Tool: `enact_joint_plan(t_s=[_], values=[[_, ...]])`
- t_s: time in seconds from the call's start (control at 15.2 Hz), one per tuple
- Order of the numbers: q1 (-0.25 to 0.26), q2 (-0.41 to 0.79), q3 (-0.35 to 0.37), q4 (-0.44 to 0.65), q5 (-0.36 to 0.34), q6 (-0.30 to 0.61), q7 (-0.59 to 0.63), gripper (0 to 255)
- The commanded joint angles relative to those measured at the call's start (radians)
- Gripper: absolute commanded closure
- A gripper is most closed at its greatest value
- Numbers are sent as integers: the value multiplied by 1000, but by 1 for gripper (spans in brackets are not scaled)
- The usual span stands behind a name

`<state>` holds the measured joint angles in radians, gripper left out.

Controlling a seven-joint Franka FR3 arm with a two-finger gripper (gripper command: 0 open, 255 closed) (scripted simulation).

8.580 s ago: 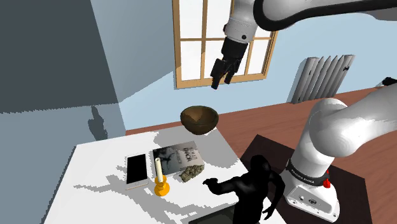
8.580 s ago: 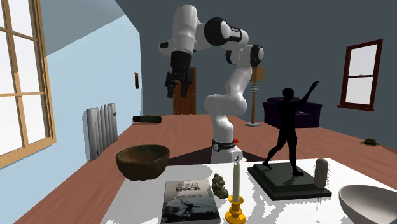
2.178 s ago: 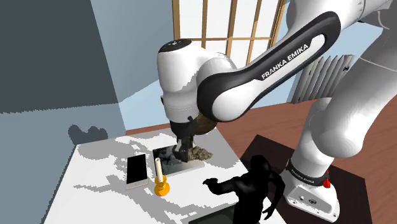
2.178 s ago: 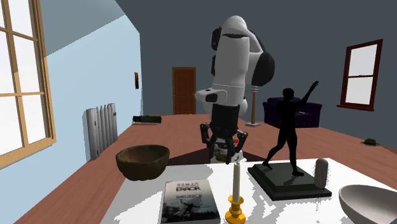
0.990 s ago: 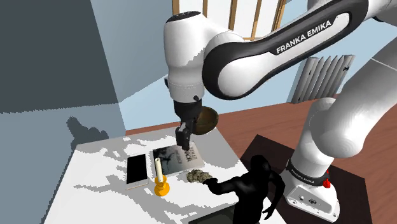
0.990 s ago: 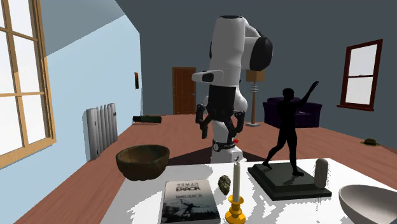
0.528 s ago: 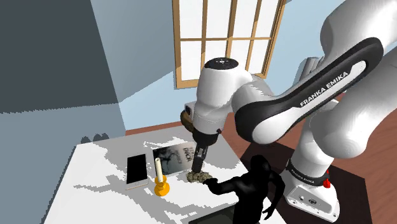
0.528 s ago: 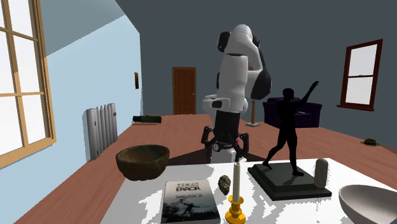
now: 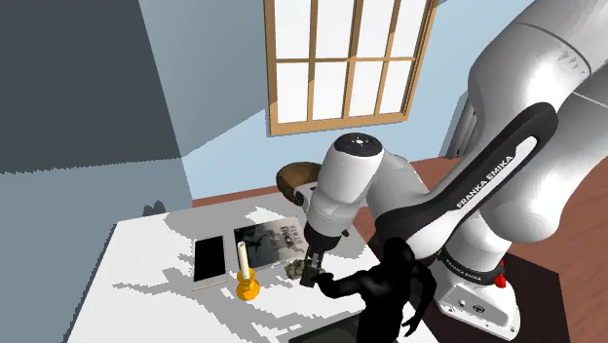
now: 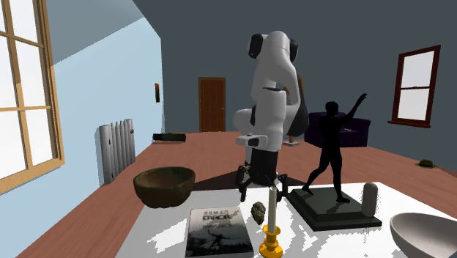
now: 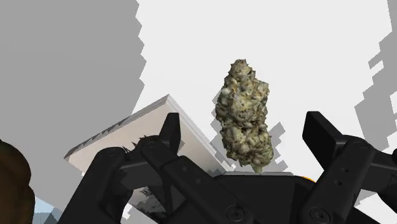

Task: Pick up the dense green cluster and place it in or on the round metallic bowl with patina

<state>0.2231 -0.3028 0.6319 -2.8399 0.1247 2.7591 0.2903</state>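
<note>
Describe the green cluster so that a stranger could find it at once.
Start at the white table. Beside the book and the candle in its yellow holder lies the cluster. It is small, lumpy and grey-green, the only rough thing among smooth neighbours.

Book (image 10: pixel 218 231), candle (image 10: pixel 272 205), blk figurine (image 10: pixel 331 150) on white tbl (image 9: pixel 146 263)
</note>
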Motion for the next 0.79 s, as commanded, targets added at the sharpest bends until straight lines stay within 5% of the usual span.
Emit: enact_joint_plan(t_s=[0.0,0.13,0.59,0.66,0.73], values=[[-37,44,28,-1,-39,45,28,0],[-73,78,53,1,-79,76,56,0],[-72,78,53,1,-79,76,56,0],[-72,78,53,1,-79,76,56,255],[-72,78,53,1,-79,76,56,255]])
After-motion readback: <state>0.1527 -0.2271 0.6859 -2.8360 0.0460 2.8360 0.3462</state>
